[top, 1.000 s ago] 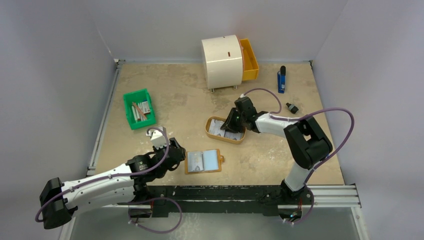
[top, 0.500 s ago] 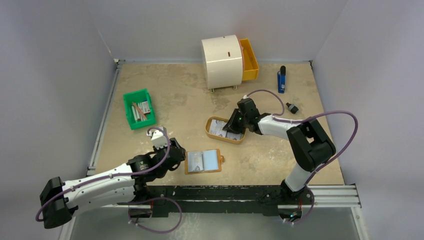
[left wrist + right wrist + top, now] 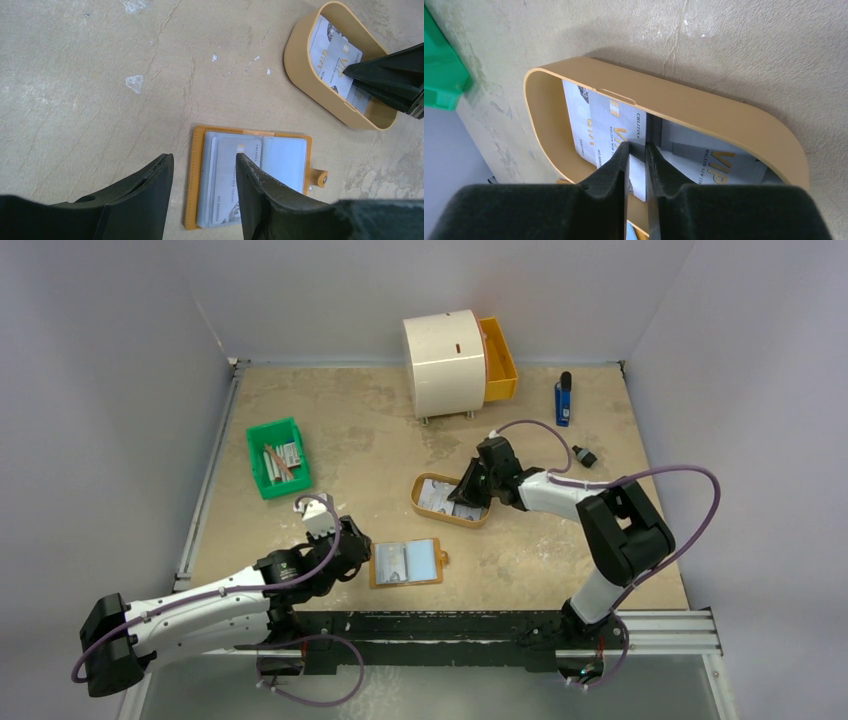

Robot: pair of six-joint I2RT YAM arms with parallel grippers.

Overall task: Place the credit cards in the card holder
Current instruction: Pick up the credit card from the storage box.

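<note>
Down in the far tan tray [image 3: 664, 95], your right gripper [image 3: 636, 145] straddles a credit card [image 3: 599, 135], jaws nearly together, clamp uncertain; next, lift it to the near card holder [image 3: 405, 563].

A robotics lab cell: plain pale walls [image 3: 110, 390] box in a table [image 3: 370, 430] with arms [image 3: 200, 605] bolted to a rail [image 3: 450, 625].

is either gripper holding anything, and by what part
Left gripper: nothing. Right gripper straddles the edge of a credit card in the tray; whether it grips yet cannot be told.
</note>
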